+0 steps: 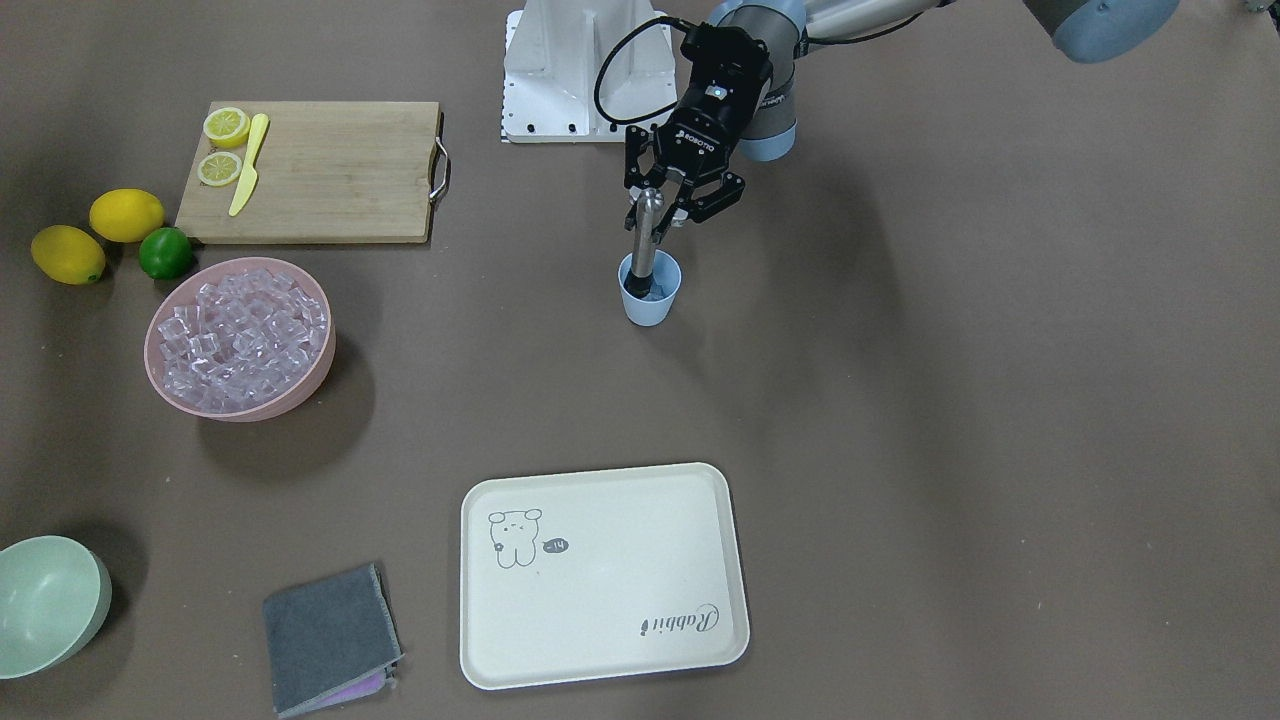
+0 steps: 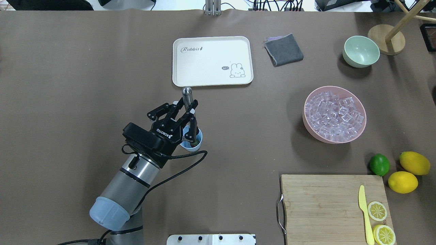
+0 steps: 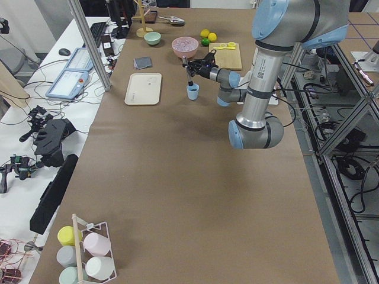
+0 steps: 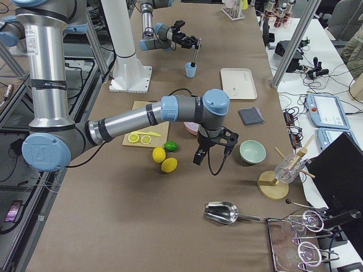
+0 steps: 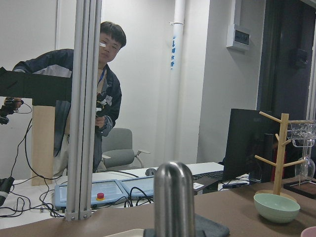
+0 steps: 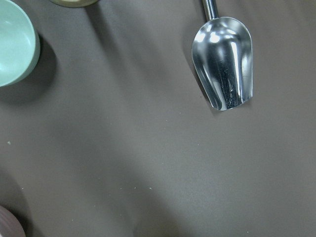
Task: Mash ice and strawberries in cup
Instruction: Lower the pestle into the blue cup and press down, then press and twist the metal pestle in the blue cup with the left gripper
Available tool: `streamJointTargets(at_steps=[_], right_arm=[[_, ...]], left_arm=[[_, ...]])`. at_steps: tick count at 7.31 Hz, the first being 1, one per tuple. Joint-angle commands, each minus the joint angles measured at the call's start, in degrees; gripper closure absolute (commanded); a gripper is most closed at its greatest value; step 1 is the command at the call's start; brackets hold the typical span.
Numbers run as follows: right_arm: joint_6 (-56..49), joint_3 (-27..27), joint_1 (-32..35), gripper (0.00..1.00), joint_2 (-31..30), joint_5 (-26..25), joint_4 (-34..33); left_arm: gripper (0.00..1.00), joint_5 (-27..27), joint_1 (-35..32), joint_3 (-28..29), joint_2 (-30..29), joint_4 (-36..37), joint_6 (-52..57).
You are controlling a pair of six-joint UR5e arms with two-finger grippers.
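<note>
The light-blue cup (image 1: pixel 650 302) stands mid-table; it also shows in the overhead view (image 2: pixel 199 139). My left gripper (image 1: pixel 662 208) is shut on a metal muddler (image 1: pixel 645 240) that stands nearly upright, its lower end inside the cup. The muddler's rounded top shows at the bottom of the left wrist view (image 5: pixel 173 197). Ice cubes (image 1: pixel 245 330) fill a pink bowl (image 1: pixel 318 375). What lies in the cup is unclear; no strawberry shows. My right gripper (image 4: pixel 212 153) hangs over the table near the pale-green bowl; it is open.
A white tray (image 1: pixel 600 640) lies on the operators' side. A cutting board (image 1: pixel 330 170) carries lemon halves and a yellow knife. Two lemons, a lime (image 1: pixel 165 252), a grey cloth (image 1: pixel 328 635), a pale-green bowl (image 1: pixel 45 605) and a metal scoop (image 6: pixel 224 64) are around.
</note>
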Motion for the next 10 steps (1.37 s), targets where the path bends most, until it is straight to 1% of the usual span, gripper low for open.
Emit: streamJointTargets(at_steps=[1,4,7,10], right_arm=[[0.00,-0.01,0.03,0.00,-0.02,0.03,-0.04],[0.00,0.08,0.03,0.00,-0.02,0.03,0.05],[0.00,0.43,0.03,0.00,0.16,0.12,0.05],[0.00,0.17,0.03,0.00,0.68,0.12,0.05]], left_arm=[[1.00,-0.14,0.36,0.65,-0.03,-0.24,-0.01],[1.00,-0.23,0.45,1.79,0.23,-0.68,-0.09],[1.00,-0.40,0.80,6.09,0.23,-4.54,-0.09],[1.00,-0.40,0.54,4.62,-0.12,-4.37,-0.01]])
